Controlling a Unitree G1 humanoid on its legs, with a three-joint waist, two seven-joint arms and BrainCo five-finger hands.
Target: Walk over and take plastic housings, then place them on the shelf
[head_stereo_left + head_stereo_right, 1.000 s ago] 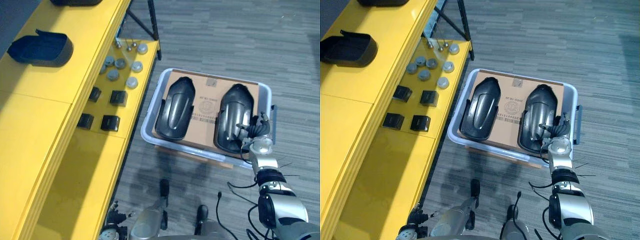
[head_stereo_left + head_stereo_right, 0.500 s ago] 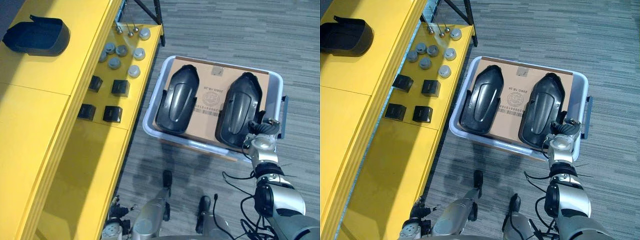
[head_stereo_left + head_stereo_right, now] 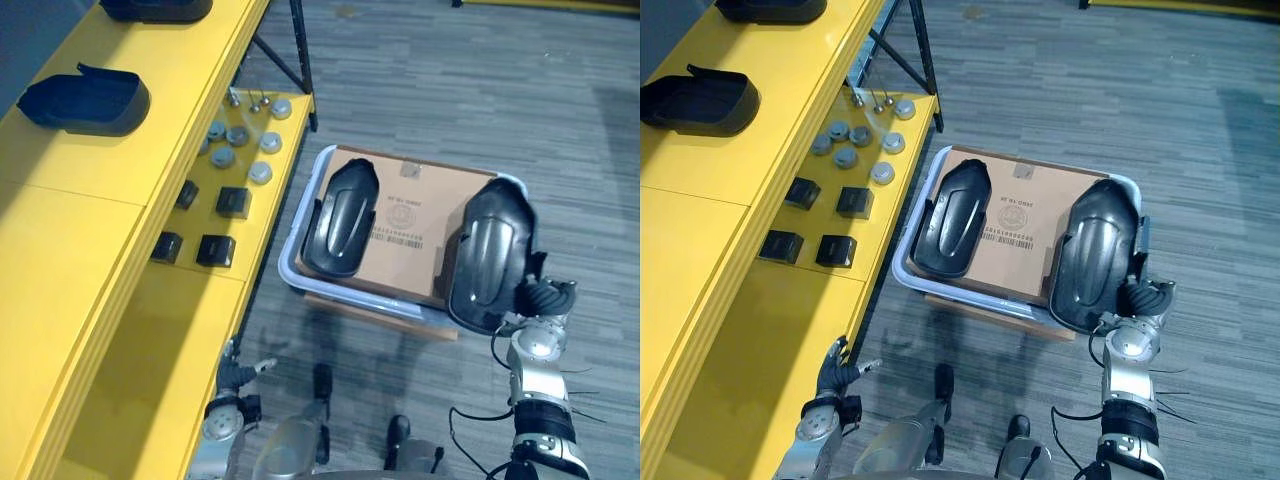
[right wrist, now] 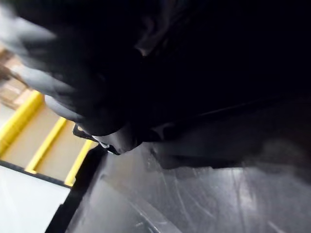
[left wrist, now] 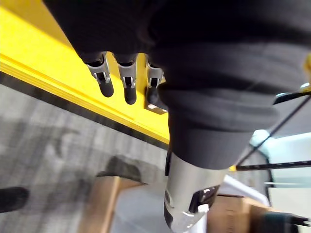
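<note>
The right housing (image 3: 489,256) has come up off the cardboard (image 3: 412,222) since half a second ago. It now hangs tilted over the right rim of the tub (image 3: 291,264), with its near end past the tub's near right corner. My view has also swung, so I won't count the shelf's shift as a move. My right hand (image 3: 543,298) is at that housing's near right edge, fingers curled onto it and carrying it. The right wrist view gives me a dark, scratched, glossy surface pressed close.

The left housing (image 3: 340,218) lies on the cardboard along the tub's left side, well apart from the lifted one.

My left hand (image 3: 840,380) has come into the eye views at the lower left, by the near edge of the yellow shelf (image 3: 70,260). It holds nothing, and its fingers (image 5: 127,88) are straight and loosely spread, pointing at the shelf's edge.

A dark blue housing (image 3: 86,98) sits toward the far end of the shelf's upper board, with another dark piece (image 3: 156,8) at the far edge. On the lower board are round grey caps (image 3: 238,146) at the far end and small black boxes (image 3: 214,226) nearer me.
</note>
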